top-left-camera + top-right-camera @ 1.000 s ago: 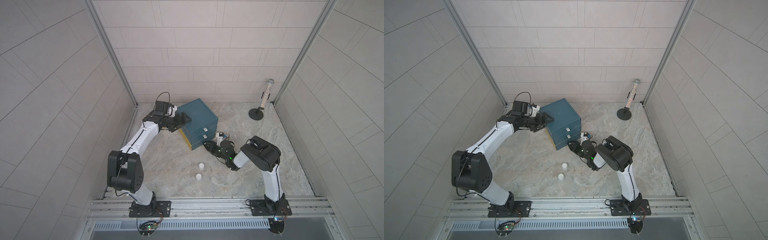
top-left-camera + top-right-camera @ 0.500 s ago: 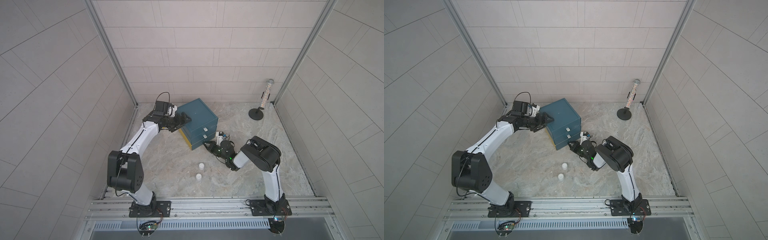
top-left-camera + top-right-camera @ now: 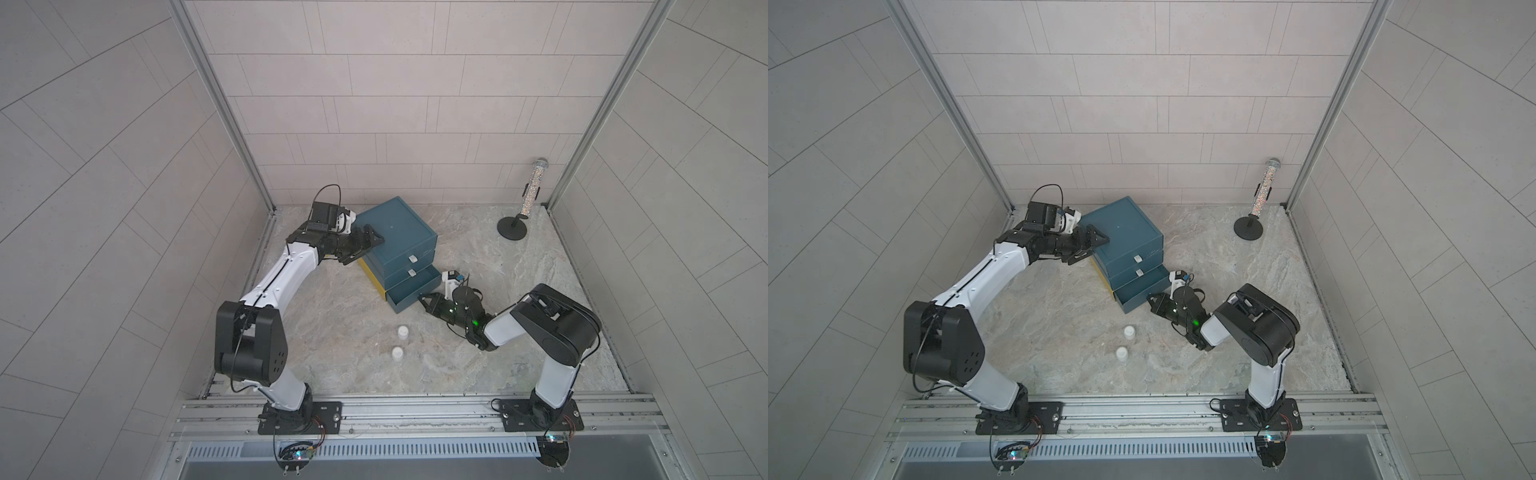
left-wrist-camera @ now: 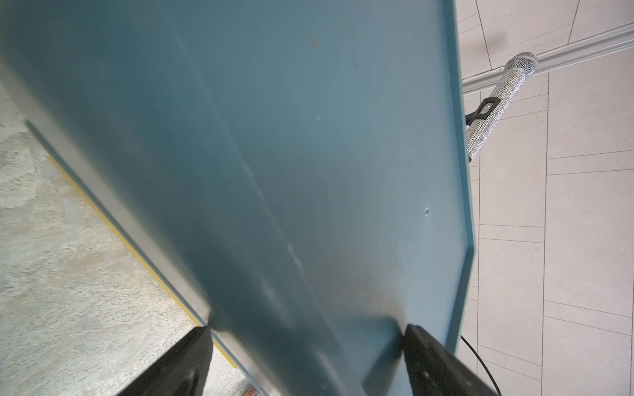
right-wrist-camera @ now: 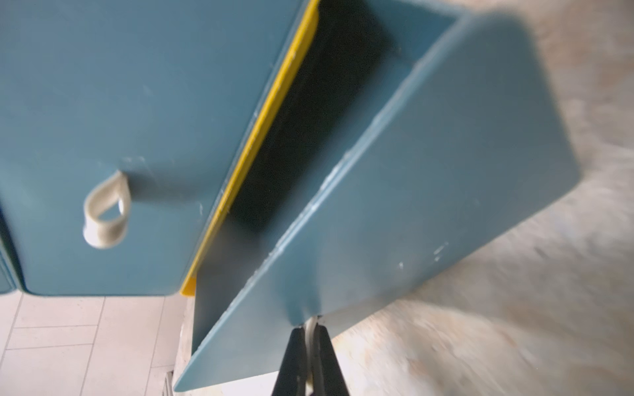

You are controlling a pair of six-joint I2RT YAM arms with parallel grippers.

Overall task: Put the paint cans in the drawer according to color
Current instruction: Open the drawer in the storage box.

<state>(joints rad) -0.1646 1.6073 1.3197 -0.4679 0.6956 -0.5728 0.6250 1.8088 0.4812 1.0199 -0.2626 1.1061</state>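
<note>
While left end effector [image 3: 368,247] is open at cabinet's [image 3: 399,226] 9 o'clock, drawer tab [image 5: 312,325] is gripped by right end effector [image 3: 423,300].

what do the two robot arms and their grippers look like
The left arm and right arm have glossy white tapered links between bulky rounded black joints, on black base plates. A thin black cable loops at the left wrist; a green light glows on the right. The left gripper and right gripper have flat black wedge-shaped fingers.
</note>
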